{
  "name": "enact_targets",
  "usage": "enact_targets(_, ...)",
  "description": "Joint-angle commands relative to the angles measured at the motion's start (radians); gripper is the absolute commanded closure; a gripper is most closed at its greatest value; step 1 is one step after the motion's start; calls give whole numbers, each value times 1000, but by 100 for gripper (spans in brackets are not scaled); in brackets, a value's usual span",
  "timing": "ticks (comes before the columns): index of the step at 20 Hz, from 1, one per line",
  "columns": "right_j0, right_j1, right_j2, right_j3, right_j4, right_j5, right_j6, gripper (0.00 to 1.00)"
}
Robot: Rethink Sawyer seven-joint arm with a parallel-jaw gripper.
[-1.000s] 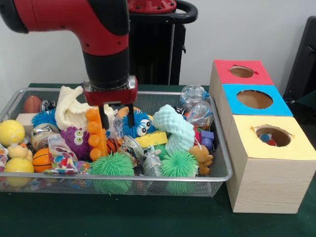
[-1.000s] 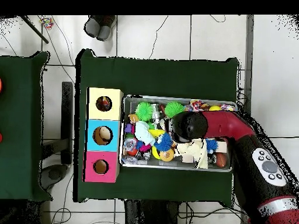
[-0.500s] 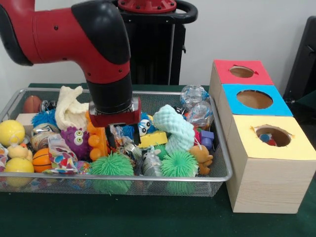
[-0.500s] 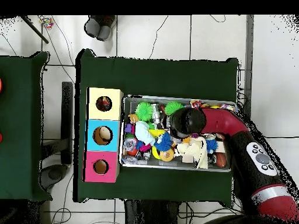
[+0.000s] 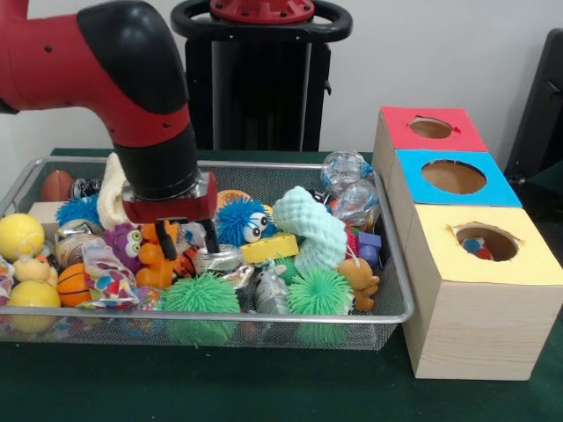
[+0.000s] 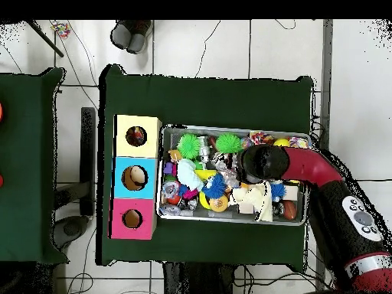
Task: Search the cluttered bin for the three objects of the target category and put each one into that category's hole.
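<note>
From the front, the red and black arm's gripper [image 5: 186, 237] is seen lowered into the wire mesh bin [image 5: 387, 309], jaws parted astride an orange-and-black striped toy [image 5: 157, 257], beside a crumpled silver can [image 5: 217, 258]. From overhead, the gripper is hidden beneath the arm; the three-holed wooden box [image 6: 136, 177] lies beside the bin.

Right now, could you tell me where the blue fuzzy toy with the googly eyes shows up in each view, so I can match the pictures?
Front view: the blue fuzzy toy sits mid-bin, just right of the gripper.
Overhead view: it lies in the bin's middle, left of the arm.
Shared landmark: the pale mint foam piece lies beside it, on the side toward the sorting boxes.
</note>
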Motion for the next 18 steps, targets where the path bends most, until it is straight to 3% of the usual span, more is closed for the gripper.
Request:
enact_targets(1,-65,-31,26,-58,28,142,-202,0)
enact_targets(8,-57,-90,32,-63,49,197,-199,0)
enact_targets(18,-6,-72,22,-124,31,205,-134,0)
